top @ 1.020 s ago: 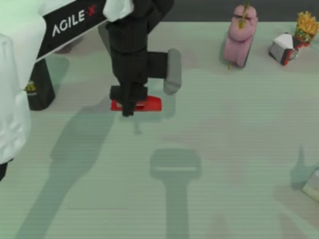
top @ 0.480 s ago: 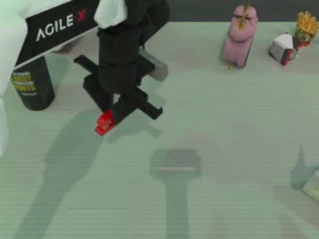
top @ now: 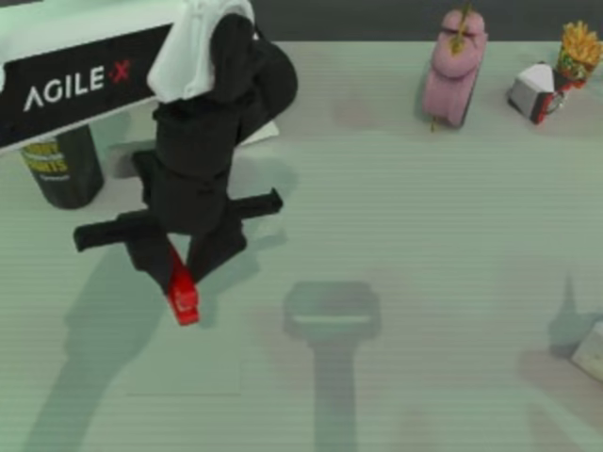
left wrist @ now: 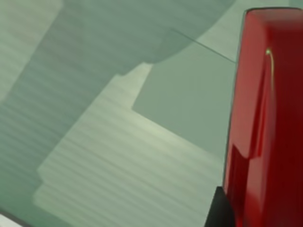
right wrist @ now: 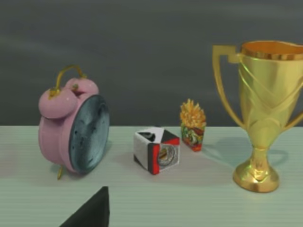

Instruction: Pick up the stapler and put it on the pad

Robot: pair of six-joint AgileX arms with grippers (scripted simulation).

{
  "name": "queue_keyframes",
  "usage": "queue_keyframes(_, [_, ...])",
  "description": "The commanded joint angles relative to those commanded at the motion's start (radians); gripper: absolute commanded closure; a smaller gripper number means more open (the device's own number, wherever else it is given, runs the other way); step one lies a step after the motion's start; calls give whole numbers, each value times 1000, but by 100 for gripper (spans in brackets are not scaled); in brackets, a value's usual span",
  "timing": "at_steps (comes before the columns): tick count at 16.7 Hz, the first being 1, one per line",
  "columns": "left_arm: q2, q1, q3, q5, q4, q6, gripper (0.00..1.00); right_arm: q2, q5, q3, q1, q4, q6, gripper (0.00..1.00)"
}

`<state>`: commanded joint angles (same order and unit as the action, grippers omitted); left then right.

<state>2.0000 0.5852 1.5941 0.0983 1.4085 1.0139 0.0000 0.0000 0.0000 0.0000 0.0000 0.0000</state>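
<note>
The small red stapler [top: 183,299] hangs in my left gripper [top: 179,281], which is shut on it, left of the table's middle in the top view. Its free end points toward the table's front. In the left wrist view the stapler [left wrist: 265,123] fills one side, with a black fingertip [left wrist: 217,212] against it. The pad [left wrist: 189,106] is a thin pale grey-green rectangle lying on the table below and beside the stapler. In the top view the pad [top: 188,363] shows faintly, just in front of the stapler. The right arm is outside the top view. Only one black fingertip [right wrist: 93,212] of its gripper shows in its wrist view.
A black bottle [top: 58,169] stands at the back left, close to my left arm. Along the back right are a pink alarm clock [top: 454,71], a small white, black and red box [top: 533,92] and a fries toy [top: 578,52]. A gold trophy [right wrist: 265,113] stands beside them.
My left arm has carried the stapler leftward and toward the table's front, turning it from crosswise to lengthwise. The right arm's view gives no sign of motion.
</note>
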Motion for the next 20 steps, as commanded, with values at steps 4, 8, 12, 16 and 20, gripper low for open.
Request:
queue_keyframes(4, [-90, 2, -124, -30, -63, 496, 100, 0, 0, 0, 0, 0, 0, 0])
queue_keyframes(8, [-194, -6, -223, -68, -157, 861, 100, 0, 0, 0, 0, 0, 0, 0])
queue_keyframes(12, [-268, -15, -282, -96, -231, 1061, 100, 0, 0, 0, 0, 0, 0, 0])
queue_keyframes(16, [-285, -17, -295, -103, -249, 1100, 100, 0, 0, 0, 0, 0, 0, 0])
queue_keyframes(20, [-281, -13, -295, -101, -249, 1097, 100, 0, 0, 0, 0, 0, 0, 0])
